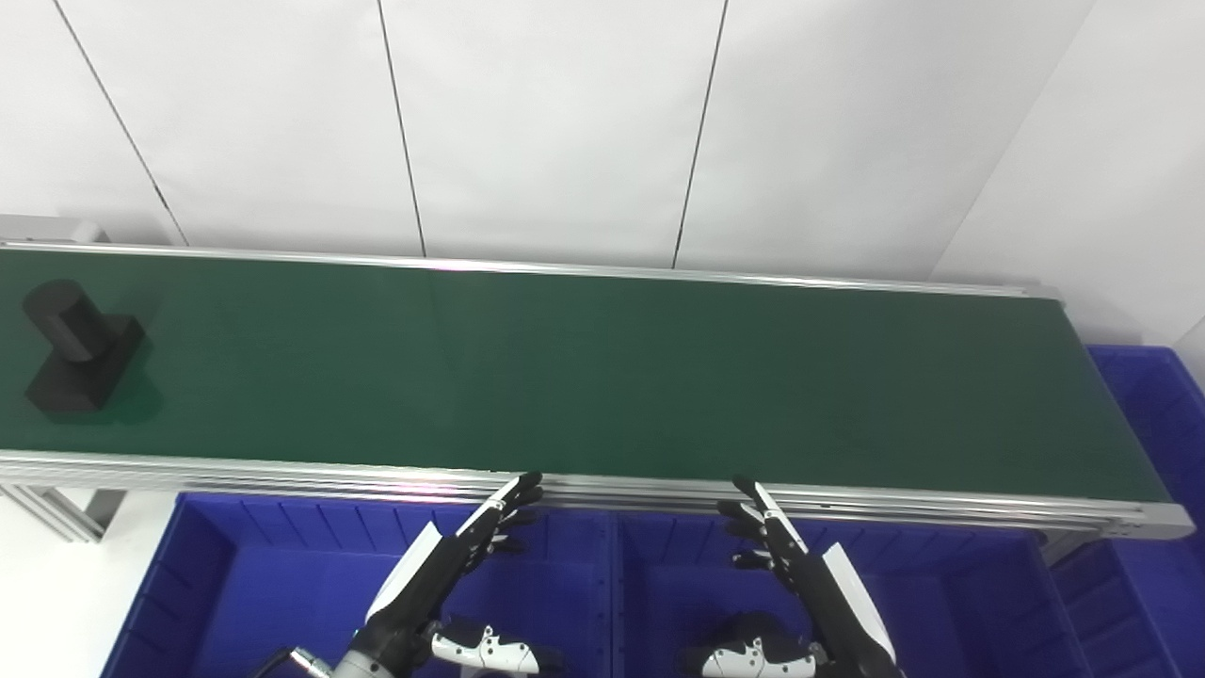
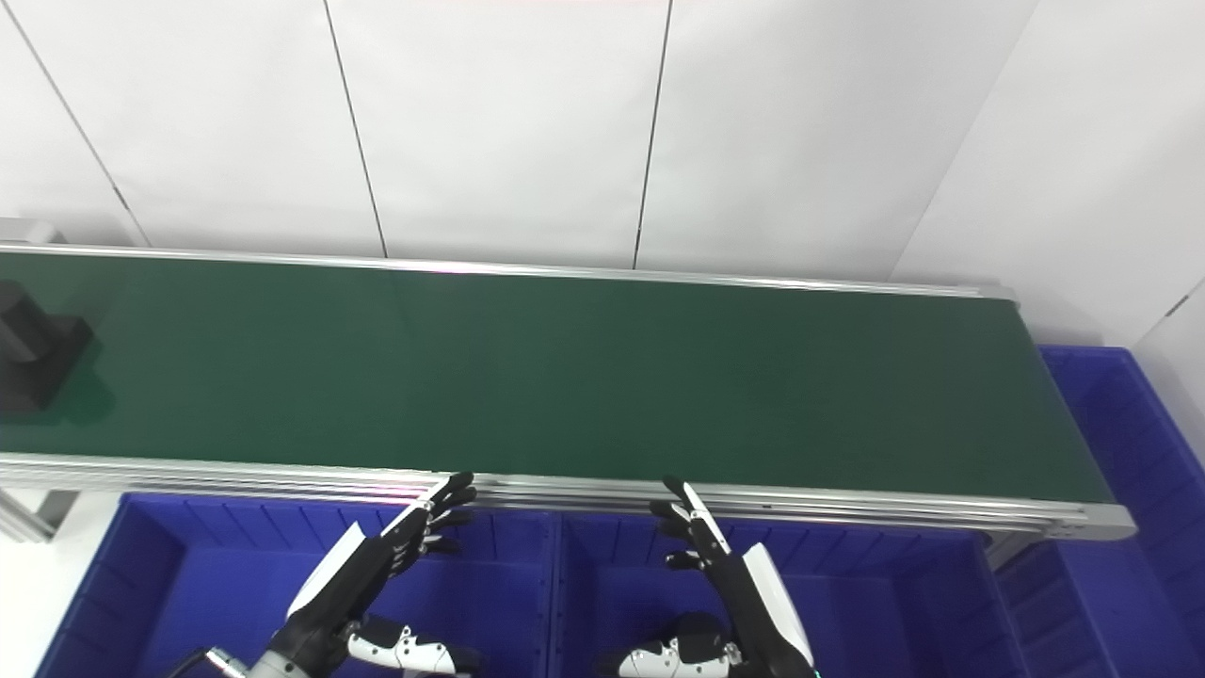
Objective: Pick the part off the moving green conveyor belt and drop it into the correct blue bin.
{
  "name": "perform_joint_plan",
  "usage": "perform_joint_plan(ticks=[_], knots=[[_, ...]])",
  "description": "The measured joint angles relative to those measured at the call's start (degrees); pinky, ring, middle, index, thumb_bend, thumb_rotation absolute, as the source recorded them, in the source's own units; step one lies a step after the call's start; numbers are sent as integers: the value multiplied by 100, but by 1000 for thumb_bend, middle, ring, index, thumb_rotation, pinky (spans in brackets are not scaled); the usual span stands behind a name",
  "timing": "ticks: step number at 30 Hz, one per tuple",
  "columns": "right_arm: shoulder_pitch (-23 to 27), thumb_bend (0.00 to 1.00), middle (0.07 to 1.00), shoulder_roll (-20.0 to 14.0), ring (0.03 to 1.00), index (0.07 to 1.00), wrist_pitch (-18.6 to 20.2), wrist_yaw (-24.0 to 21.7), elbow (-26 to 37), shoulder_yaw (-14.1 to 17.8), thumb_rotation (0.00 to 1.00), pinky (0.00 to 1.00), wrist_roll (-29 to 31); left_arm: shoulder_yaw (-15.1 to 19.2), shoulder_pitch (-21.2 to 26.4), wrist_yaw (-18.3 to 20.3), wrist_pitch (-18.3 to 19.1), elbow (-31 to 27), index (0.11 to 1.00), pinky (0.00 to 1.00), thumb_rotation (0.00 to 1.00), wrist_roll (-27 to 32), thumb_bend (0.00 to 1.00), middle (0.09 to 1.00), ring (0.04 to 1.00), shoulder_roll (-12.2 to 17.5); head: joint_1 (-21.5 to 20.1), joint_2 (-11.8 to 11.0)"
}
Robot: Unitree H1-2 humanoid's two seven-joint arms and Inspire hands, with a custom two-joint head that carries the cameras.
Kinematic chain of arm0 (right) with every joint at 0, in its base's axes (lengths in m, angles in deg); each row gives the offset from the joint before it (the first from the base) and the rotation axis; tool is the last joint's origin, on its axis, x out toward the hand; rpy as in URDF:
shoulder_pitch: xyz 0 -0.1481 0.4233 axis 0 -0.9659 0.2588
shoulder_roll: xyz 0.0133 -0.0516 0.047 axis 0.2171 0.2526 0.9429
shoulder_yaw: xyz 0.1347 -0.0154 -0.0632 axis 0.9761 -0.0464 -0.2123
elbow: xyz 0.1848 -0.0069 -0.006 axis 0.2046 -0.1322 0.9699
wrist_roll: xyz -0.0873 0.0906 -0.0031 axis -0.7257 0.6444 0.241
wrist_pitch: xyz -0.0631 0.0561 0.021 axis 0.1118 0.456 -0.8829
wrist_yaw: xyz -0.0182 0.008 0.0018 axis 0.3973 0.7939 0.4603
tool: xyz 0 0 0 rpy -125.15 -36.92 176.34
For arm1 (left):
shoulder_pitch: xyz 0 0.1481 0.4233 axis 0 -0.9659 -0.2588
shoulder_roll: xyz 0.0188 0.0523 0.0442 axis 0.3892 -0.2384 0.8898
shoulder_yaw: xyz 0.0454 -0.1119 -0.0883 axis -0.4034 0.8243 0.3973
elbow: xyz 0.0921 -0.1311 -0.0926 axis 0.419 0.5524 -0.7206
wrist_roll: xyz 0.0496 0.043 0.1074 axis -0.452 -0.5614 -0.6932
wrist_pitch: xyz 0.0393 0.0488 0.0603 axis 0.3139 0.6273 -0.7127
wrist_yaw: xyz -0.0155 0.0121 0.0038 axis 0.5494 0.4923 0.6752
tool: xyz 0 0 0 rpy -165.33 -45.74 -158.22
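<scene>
A black part [image 1: 75, 347], a short cylinder on a square block, rides at the far left of the green conveyor belt [image 1: 602, 367]; the right eye view cuts it off at the edge. My left hand [image 1: 452, 565] is open, fingers pointing toward the belt's near rail, and holds nothing. My right hand [image 1: 791, 565] is open too, mirrored beside it. Both hover over the blue bins, far right of the part.
Two blue bins sit below the belt's near rail: a left bin [image 1: 245, 584] and a right bin [image 1: 951, 603], split by a divider. A third blue bin [image 1: 1153, 405] stands past the belt's right end. White wall panels rise behind.
</scene>
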Motion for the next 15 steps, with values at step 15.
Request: perform_joint_plan(ticks=[15], knots=[[6, 820, 877, 0, 852, 968, -1, 8, -4, -5, 113, 779, -58, 0, 0, -108, 18, -6, 948, 783, 177, -18, 829, 934, 880, -6, -9, -18]])
